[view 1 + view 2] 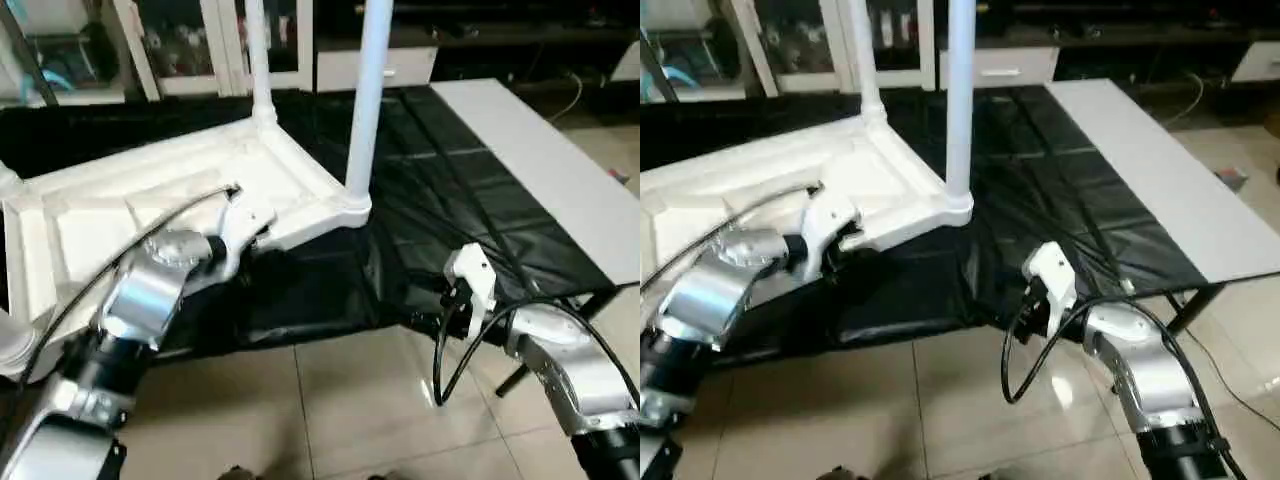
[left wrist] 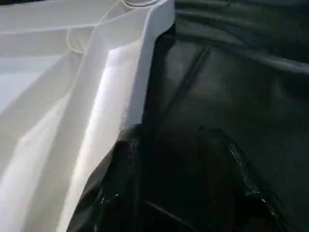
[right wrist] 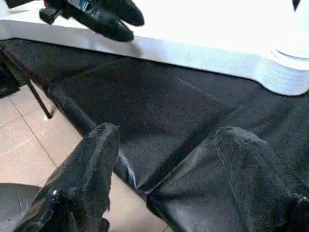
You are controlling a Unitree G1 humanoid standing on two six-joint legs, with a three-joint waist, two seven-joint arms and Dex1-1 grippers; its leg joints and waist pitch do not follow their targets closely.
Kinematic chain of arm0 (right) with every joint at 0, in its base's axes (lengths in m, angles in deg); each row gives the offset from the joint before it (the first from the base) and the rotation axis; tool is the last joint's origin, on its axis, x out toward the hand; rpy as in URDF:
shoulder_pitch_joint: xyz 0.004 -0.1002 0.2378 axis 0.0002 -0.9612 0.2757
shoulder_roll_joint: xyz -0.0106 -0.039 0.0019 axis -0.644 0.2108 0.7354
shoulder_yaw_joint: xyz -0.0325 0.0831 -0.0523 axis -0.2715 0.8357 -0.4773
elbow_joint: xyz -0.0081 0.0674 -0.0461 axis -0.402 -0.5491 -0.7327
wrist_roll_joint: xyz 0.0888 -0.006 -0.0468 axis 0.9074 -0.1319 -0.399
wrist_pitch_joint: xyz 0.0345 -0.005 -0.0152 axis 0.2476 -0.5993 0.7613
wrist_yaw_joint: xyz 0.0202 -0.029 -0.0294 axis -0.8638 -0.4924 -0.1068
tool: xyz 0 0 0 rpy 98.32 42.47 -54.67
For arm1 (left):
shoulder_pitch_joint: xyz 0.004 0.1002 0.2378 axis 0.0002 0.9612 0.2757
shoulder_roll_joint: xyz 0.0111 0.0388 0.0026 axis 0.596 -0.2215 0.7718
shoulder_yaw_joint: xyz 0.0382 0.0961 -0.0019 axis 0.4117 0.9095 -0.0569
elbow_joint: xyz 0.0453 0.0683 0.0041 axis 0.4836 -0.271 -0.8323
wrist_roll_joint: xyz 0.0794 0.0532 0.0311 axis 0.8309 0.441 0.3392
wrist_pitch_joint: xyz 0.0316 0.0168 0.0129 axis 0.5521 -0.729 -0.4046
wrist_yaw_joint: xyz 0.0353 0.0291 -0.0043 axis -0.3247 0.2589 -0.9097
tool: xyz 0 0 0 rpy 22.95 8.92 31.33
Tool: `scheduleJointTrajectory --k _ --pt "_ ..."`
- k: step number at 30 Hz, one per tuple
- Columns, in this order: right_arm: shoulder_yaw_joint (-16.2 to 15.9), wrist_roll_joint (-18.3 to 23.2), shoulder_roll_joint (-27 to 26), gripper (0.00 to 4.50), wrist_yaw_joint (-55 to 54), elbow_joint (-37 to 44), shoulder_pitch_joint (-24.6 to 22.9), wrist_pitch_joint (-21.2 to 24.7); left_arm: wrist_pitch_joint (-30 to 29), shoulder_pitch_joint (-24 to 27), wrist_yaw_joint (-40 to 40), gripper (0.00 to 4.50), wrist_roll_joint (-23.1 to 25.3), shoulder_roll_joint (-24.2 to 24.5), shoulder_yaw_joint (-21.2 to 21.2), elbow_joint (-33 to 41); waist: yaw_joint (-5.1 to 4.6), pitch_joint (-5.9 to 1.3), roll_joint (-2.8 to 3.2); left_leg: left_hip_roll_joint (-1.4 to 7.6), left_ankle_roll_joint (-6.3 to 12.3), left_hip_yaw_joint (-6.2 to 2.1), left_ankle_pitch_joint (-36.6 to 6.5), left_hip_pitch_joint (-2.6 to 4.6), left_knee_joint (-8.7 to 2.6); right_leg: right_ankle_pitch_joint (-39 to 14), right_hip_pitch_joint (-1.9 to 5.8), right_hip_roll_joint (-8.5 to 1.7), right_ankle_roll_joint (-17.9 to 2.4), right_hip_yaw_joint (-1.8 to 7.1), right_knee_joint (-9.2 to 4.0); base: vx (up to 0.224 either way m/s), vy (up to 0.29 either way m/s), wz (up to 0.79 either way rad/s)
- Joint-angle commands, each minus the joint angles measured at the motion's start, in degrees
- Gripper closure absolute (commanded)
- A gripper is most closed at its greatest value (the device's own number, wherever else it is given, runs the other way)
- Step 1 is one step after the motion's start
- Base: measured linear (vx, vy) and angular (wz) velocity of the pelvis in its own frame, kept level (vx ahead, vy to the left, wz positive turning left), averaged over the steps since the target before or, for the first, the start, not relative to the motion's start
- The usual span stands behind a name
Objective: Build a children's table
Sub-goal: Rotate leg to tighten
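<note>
The children's table top lies upside down on the black-draped work table, ribbed underside up. Two white legs stand upright in its corner sockets. My left gripper is at the top's near rim. In the left wrist view its fingers stand apart, with black cloth between them and the white rim beside one finger. My right gripper hovers open at the cloth's front edge, right of the near corner socket. Its fingers are wide apart, nothing between them.
A white board lies along the right side of the work table. Black cloth hangs over the front edge above the tiled floor. A dark table leg stands near my right forearm. Cabinets line the back.
</note>
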Motion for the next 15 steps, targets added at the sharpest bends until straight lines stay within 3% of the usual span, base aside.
scheduleJointTrajectory --k 1,2,3,4,8,15 --pt "0.17 0.15 0.02 1.02 0.07 -0.17 0.76 -0.05 -0.41 -0.60 0.00 2.55 -0.54 -0.06 -1.13 1.49 0.24 -4.56 -0.43 0.17 4.01 0.98 -12.55 -0.09 -3.67 -15.89 3.58 -2.10 -11.16 2.47 -5.14 0.000 0.000 0.00" --pt "0.08 0.26 -0.09 1.02 0.13 -0.26 0.97 0.06 -0.75 -0.63 -0.44 2.55 -0.48 -0.26 -1.38 1.49 0.17 -4.58 -0.80 0.19 4.25 1.06 -12.23 -0.09 -3.65 -15.29 3.58 -2.05 -11.22 2.48 -5.13 0.000 0.000 0.00" --pt "-0.19 0.31 -0.21 1.02 0.34 -0.36 1.17 0.17 -1.19 -0.45 -0.47 2.55 -0.59 -0.23 -1.58 1.44 0.24 -4.61 -0.61 0.21 4.56 1.12 -11.55 -0.01 -3.61 -14.23 3.61 -2.10 -11.48 2.52 -5.00 0.000 0.000 0.00" --pt "-0.19 0.31 -0.21 1.02 0.35 -0.36 1.18 0.17 -1.19 -0.44 -0.47 2.55 -0.59 -0.23 -1.58 1.44 0.24 -4.68 -0.91 0.26 5.02 1.18 -10.52 0.00 -3.54 -13.41 3.70 -2.20 -11.65 2.53 -4.85 0.000 0.000 0.00" --pt "-1.02 0.11 -0.05 1.02 1.17 -0.72 1.56 0.34 -1.84 0.73 -0.05 2.55 -0.87 0.64 -1.48 0.63 0.19 -4.81 -1.02 0.24 5.74 1.24 -7.81 -0.17 -3.37 -10.26 3.97 -2.24 -12.08 2.56 -4.51 0.000 0.000 0.00" --pt "-1.83 -0.23 0.19 1.02 1.95 -0.99 2.24 0.57 -0.28 1.41 -1.48 2.55 -0.34 1.59 -1.70 -3.47 0.11 -4.60 -1.01 0.27 4.73 1.30 -10.79 0.15 -3.58 -14.44 3.88 -2.32 -10.72 2.55 -5.14 0.000 0.000 0.00"
